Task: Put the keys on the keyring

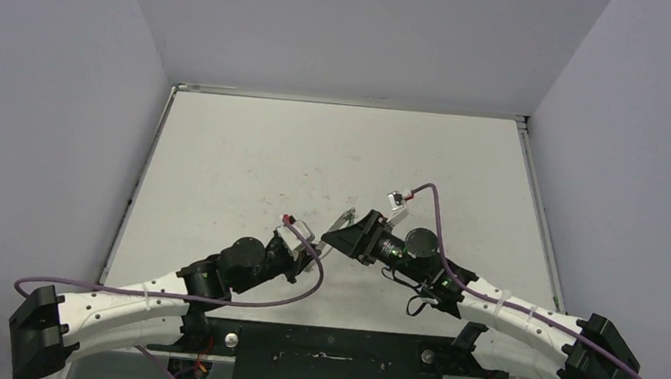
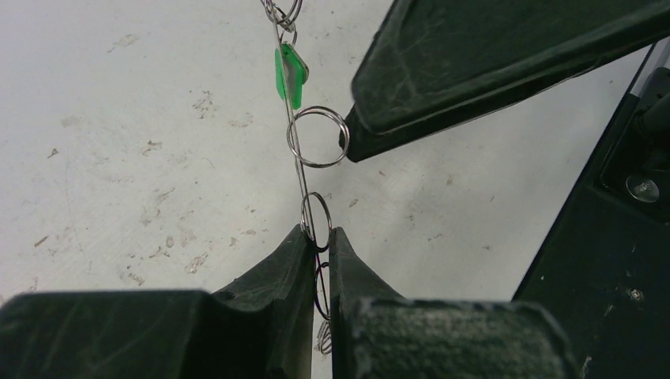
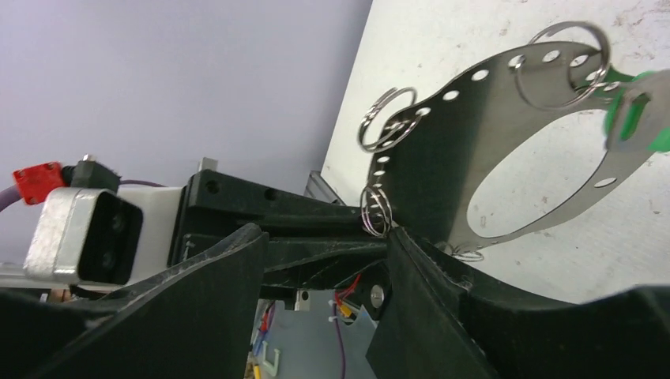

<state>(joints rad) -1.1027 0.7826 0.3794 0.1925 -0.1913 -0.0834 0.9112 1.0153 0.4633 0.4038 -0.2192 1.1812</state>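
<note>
A pale worktop (image 1: 318, 142) fills the enclosure, scuffed with small dark marks (image 1: 311, 193) near its middle (the left wrist view shows more flecks and scratches close up). Plain lilac-grey walls (image 1: 48, 82) rise on three sides, with a thin metal trim (image 1: 349, 102) along the far edge.

Shiny perforated metal keyring (image 3: 466, 134), glossy green plastic key tag (image 2: 289, 75), matt black fingers (image 2: 261, 304), scuffed white table (image 2: 118, 158)
</note>
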